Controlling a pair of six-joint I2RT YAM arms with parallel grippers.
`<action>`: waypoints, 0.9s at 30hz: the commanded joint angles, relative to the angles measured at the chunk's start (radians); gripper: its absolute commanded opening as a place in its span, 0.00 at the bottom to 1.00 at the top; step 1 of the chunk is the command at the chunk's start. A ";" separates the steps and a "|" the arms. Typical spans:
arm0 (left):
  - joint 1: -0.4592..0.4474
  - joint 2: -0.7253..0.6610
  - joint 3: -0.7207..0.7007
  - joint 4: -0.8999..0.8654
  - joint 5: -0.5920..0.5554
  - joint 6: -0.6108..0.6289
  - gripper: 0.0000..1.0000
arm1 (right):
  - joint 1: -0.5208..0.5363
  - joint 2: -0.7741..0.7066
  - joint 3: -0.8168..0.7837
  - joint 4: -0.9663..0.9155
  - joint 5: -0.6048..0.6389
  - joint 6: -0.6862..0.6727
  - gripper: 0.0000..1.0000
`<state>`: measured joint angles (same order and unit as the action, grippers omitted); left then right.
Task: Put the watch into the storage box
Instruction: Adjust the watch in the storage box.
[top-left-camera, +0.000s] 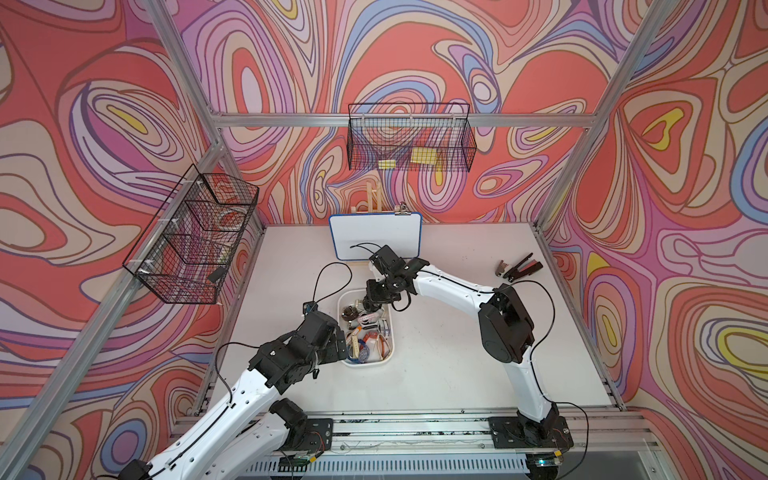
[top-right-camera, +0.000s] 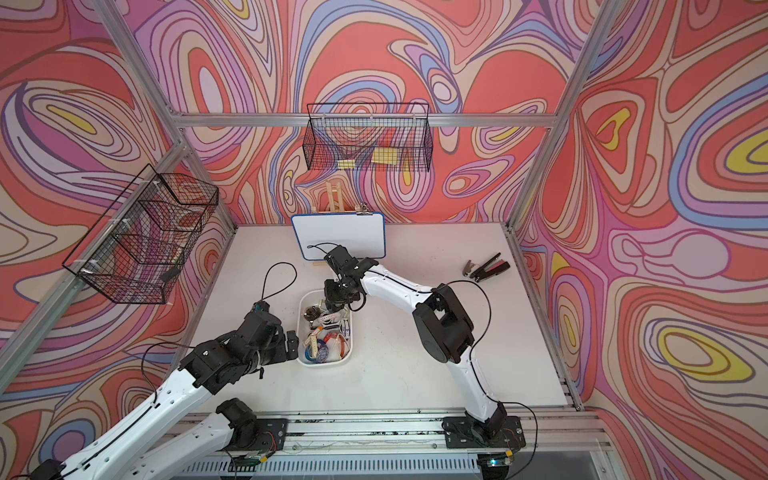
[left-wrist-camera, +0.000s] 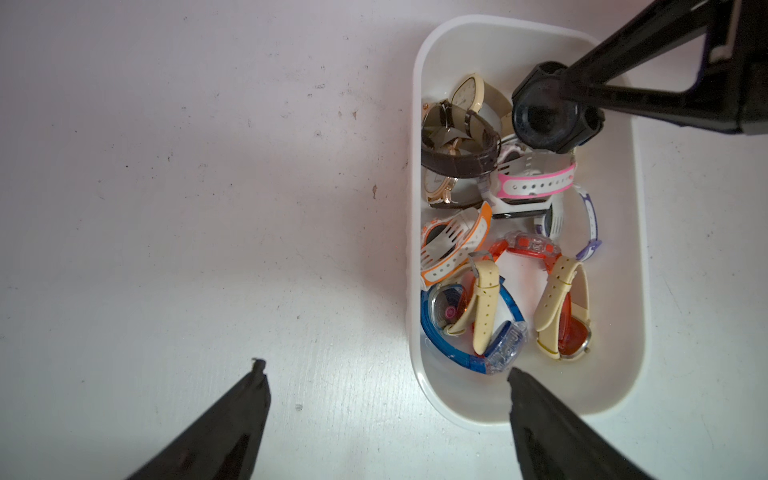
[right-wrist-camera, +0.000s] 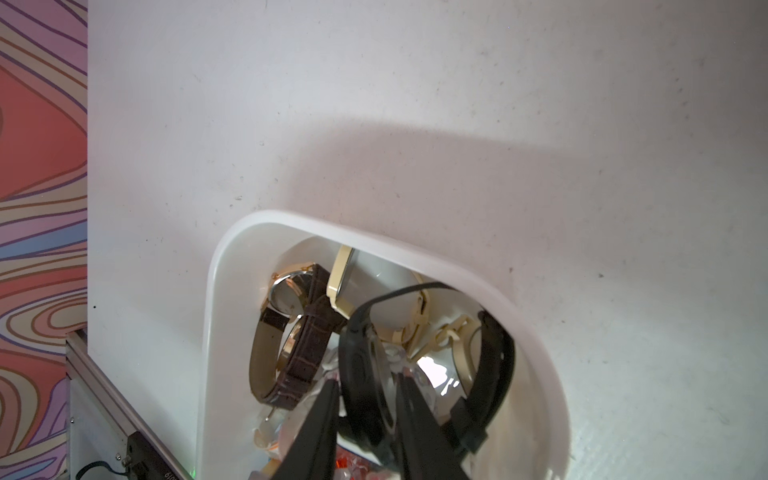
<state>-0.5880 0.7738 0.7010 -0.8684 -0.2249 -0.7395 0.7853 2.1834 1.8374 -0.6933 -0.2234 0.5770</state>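
Observation:
The storage box (top-left-camera: 365, 365) (top-right-camera: 324, 364) is a white tray in the middle of the table, holding several watches. My right gripper (top-left-camera: 372, 307) (top-right-camera: 332, 305) reaches down into its far end. In the right wrist view, the right gripper (right-wrist-camera: 366, 378) has its jaws pressed on both sides of a black watch (right-wrist-camera: 361, 374) just above the other watches, inside the box rim (right-wrist-camera: 216, 291). The left wrist view shows the same black watch (left-wrist-camera: 540, 120) on a right finger (left-wrist-camera: 623, 62). My left gripper (left-wrist-camera: 386, 365) (top-left-camera: 343, 345) is open and empty, straddling the box's near left rim (left-wrist-camera: 411, 249).
A whiteboard (top-left-camera: 375, 236) leans on a wooden easel just behind the box. Black wire baskets hang on the back wall (top-left-camera: 409, 139) and the left wall (top-left-camera: 193, 237). A black and red hand tool (top-left-camera: 519, 268) lies at the far right of the table.

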 joint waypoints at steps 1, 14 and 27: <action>0.007 -0.008 0.026 -0.019 -0.023 0.015 0.95 | 0.012 0.006 0.035 -0.037 0.019 -0.028 0.33; 0.007 -0.008 0.025 -0.015 -0.019 0.021 0.95 | 0.018 0.094 0.131 -0.108 0.027 -0.048 0.28; 0.007 -0.002 0.028 -0.009 -0.018 0.037 0.95 | 0.017 0.092 0.151 -0.099 0.083 -0.007 0.06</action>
<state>-0.5880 0.7742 0.7059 -0.8680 -0.2314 -0.7212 0.7979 2.2780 1.9862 -0.8162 -0.1791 0.5476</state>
